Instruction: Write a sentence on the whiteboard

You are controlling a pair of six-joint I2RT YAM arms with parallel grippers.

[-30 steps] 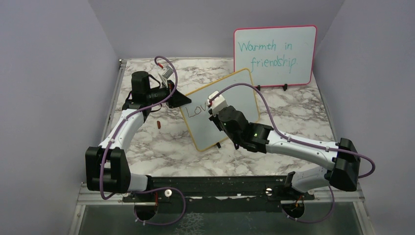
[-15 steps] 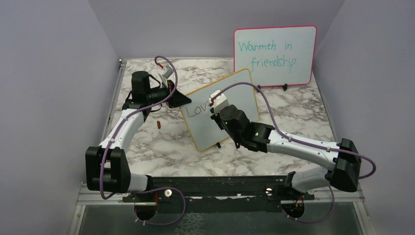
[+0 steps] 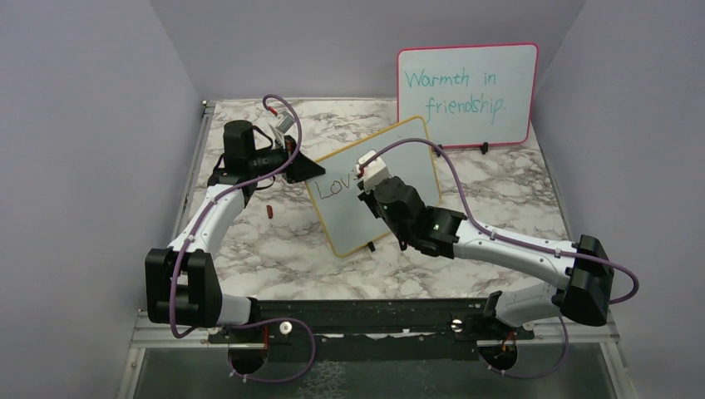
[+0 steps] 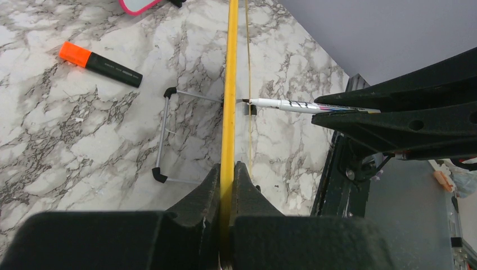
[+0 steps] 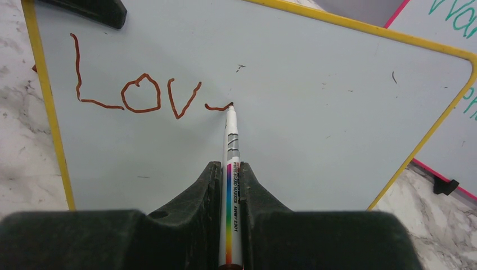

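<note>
Marble table [image 3: 249,241] | left gripper [image 4: 227,167] clamps whiteboard [image 5: 315,101] | right gripper [image 5: 230,167] clamps marker [image 5: 232,135], nudged rightward

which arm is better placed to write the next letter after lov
Right. The right fingers grip the marker, its tip touching the whiteboard just after "Lov". The left fingers are clamped on the board's yellow frame, steadying it.

Pink-framed board [image 3: 465,94] close behind whiteboard [image 3: 345,220]
</note>
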